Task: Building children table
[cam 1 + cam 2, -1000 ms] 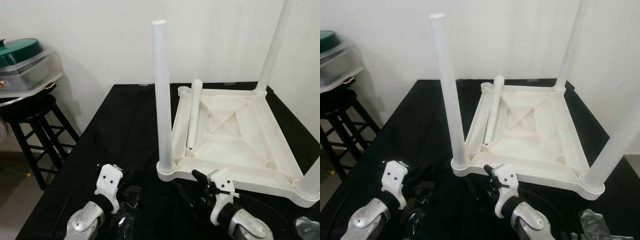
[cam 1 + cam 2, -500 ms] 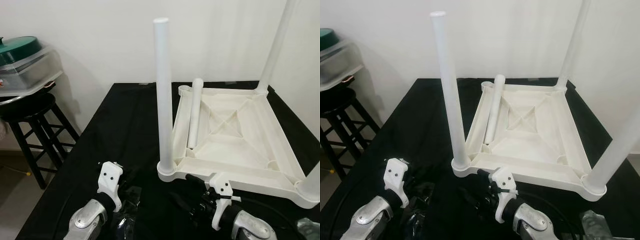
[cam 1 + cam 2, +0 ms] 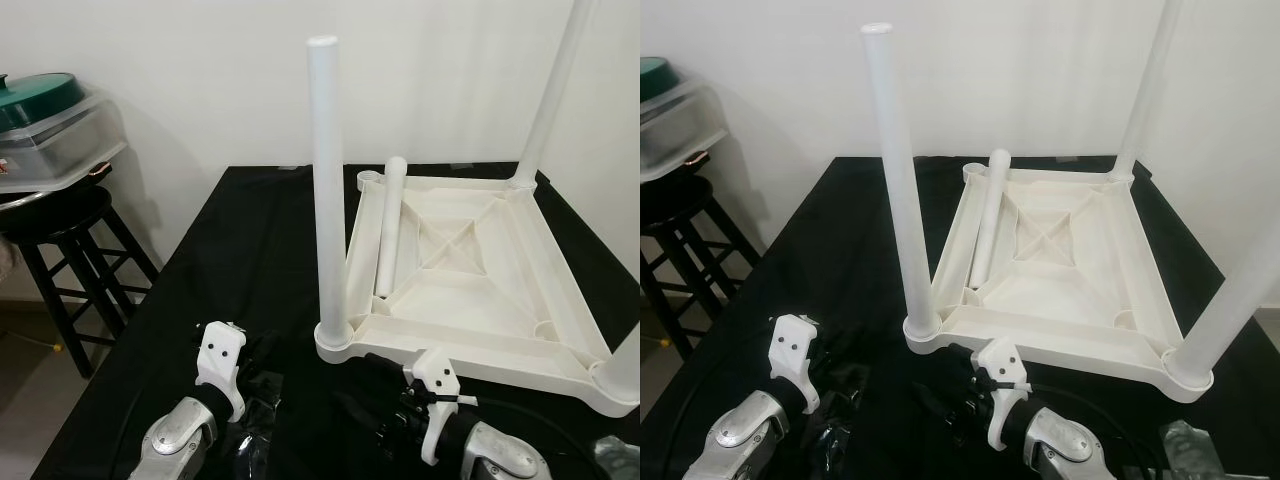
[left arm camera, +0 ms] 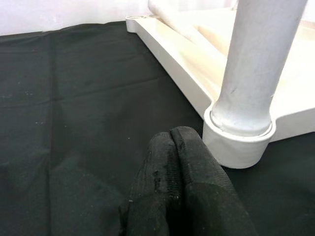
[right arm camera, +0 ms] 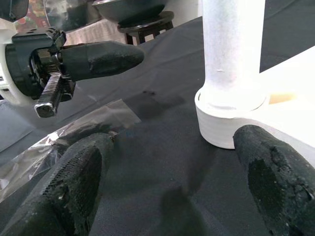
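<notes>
White plastic children's table (image 3: pixel 470 270) lies upside down on a black cloth-covered surface (image 3: pixel 240 260), underside ribs facing up. Three legs stand upright in corner sockets: the near-left leg (image 3: pixel 327 190), a far-right leg (image 3: pixel 548 95), and a near-right leg (image 3: pixel 1230 300) at the picture edge. A fourth, loose leg (image 3: pixel 388 225) lies inside the tabletop's recess, running from near the empty far-left socket (image 3: pixel 368 180) toward the near rim. Left gripper (image 4: pixel 172 142) sits low over the cloth, just left of the near-left corner socket; its two black fingers are pressed together, gripping nothing, tips close beside the socket collar (image 4: pixel 236 147) without clear contact. Right gripper (image 5: pixel 172 162) is just in front of the same corner, fingers spread wide apart, one finger (image 5: pixel 74 182) over the cloth, the other (image 5: pixel 275 172) beside the table's near rim; nothing held between them. Crumpled clear plastic wrap (image 5: pixel 74 132) lies on the cloth between the two arms. Off to the left, a black wooden stool (image 3: pixel 60 250) carries a clear lidded container (image 3: pixel 50 140) with a green lid on top.
</notes>
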Motion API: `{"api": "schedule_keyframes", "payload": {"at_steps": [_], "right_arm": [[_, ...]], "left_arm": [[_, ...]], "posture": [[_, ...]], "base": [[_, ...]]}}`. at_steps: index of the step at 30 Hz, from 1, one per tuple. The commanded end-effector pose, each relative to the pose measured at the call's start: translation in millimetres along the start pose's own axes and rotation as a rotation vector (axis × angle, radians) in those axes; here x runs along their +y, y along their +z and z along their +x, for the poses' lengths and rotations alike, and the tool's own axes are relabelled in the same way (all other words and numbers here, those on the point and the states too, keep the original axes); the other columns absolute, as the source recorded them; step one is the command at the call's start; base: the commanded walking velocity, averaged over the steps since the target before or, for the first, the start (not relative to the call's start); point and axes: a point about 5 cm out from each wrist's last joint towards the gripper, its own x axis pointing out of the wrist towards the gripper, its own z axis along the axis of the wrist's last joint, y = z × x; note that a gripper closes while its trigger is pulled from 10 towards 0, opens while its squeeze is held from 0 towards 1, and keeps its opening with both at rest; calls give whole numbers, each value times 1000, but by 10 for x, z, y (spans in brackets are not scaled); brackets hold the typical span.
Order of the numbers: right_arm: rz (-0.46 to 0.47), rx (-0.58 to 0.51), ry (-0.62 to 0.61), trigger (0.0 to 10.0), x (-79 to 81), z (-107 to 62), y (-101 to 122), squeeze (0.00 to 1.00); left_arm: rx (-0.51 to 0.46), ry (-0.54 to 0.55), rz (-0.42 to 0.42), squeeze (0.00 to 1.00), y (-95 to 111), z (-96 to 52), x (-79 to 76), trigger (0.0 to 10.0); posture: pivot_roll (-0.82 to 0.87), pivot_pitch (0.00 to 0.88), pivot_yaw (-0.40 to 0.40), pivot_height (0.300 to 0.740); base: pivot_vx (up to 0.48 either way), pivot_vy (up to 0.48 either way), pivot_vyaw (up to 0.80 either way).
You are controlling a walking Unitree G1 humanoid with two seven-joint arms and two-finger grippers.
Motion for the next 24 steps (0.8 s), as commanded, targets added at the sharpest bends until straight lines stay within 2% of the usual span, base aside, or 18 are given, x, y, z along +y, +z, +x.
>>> {"api": "schedule_keyframes", "payload": {"at_steps": [1,9,13,15,24], "right_arm": [[7,0,19,10000,21,29,-14,0],[5,-1,16,10000,16,68,-20,0],[5,-1,16,10000,9,77,-19,0],[0,0,15,10000,5,79,-20,0],[-8,-5,16,10000,9,59,-12,0]], "left_arm": [[28,21,5,0,-36,-1,50,10000],[39,19,17,0,-38,23,60,10000],[76,24,25,0,-66,37,67,10000],[63,18,23,0,-64,39,58,10000],[14,-55,39,0,-22,18,22,10000]], "posture": [[-96,0,52,740],[-88,0,58,740],[-87,0,56,740],[-88,0,56,740],[-90,0,60,740]], "base": [[0,0,0],[0,0,0],[-382,0,0],[-375,0,0],[0,0,0]]}}
